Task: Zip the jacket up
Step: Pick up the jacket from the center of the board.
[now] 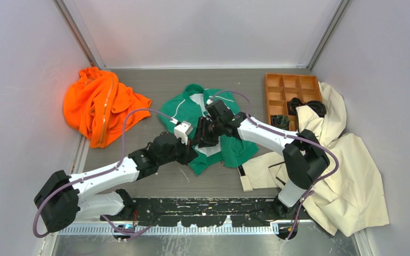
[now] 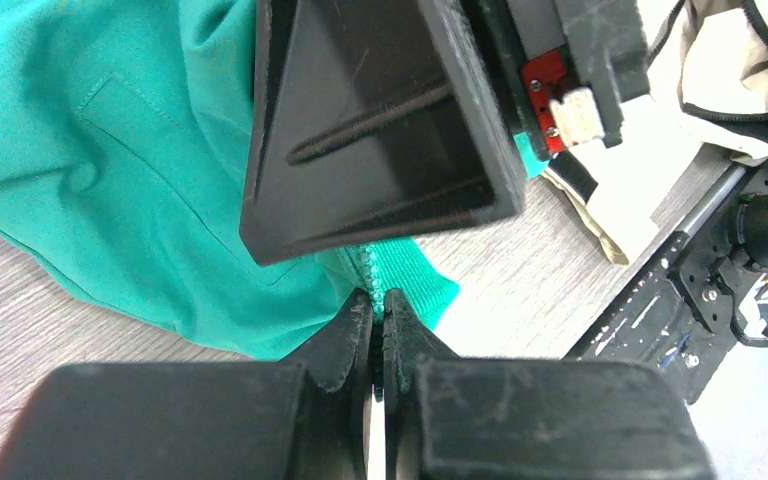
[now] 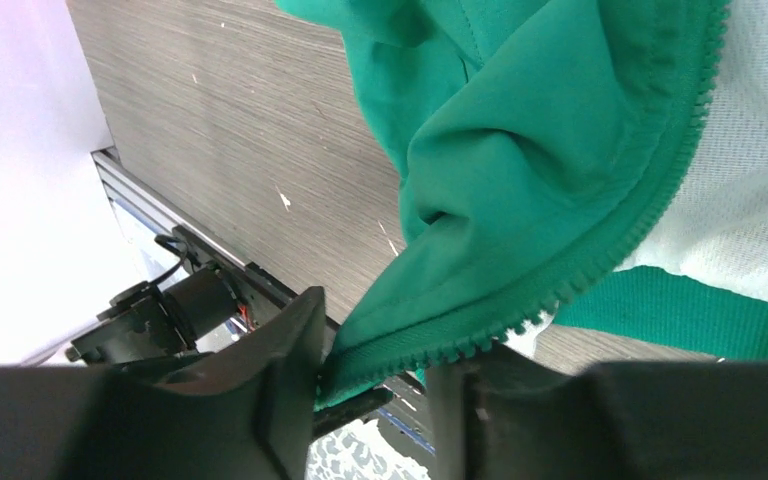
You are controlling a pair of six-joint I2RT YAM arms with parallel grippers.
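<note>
The green jacket [image 1: 229, 146] lies open in the middle of the table, its white mesh lining [image 3: 750, 200] showing. My left gripper [image 1: 196, 143] is shut on the jacket's zipper edge near the bottom hem; in the left wrist view the pinch [image 2: 378, 305] holds the green toothed tape. My right gripper [image 1: 207, 132] hovers right over it, its black body [image 2: 380, 130] filling the left wrist view. In the right wrist view its fingers [image 3: 290, 370] stand apart, with the other front edge and its zipper teeth [image 3: 600, 265] running between them [image 3: 380, 385].
A bright orange garment [image 1: 104, 104] lies at the back left. A cream coat [image 1: 341, 170] spreads over the right side, partly over a wooden compartment tray [image 1: 291, 88]. The arms' black mounting rail [image 1: 208, 213] runs along the near edge.
</note>
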